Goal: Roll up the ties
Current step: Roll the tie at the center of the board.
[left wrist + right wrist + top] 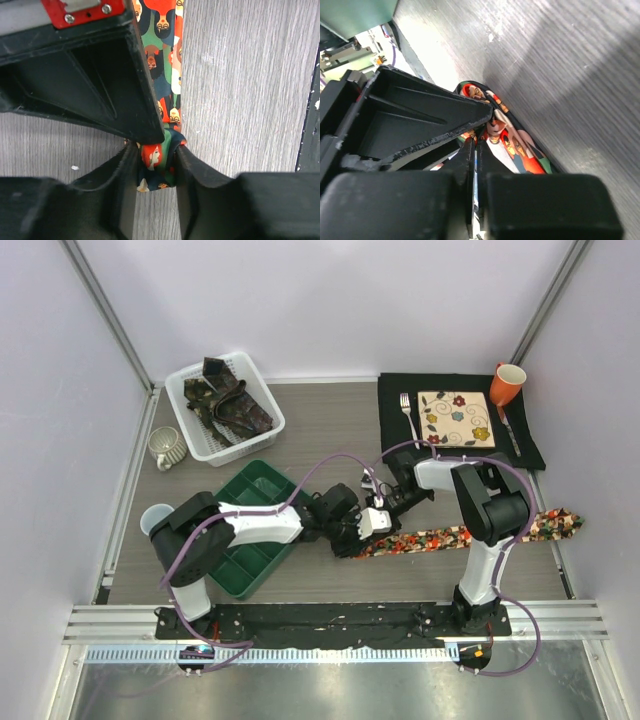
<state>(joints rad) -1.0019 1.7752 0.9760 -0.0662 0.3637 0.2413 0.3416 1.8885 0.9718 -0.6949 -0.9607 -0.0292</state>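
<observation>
The left pincer (156, 167) was open around the folded end of the floral tie (167, 80) on the tabletop (240, 100); the right pincer (474, 150) state I could not tell.

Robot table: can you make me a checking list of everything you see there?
Surface: grey wood-grain table.
Job's things: bright tie flat by the right arm; dark ties heaped in white basket.
Clutter: green tray, pale mug, orange mug, floral plate, fork, black mat.
Grippers: left end effector partly open around bright tie's end; right end effector looks shut on it.
Cables: purple cables loop over both arms.
Surroundings: white walls.
</observation>
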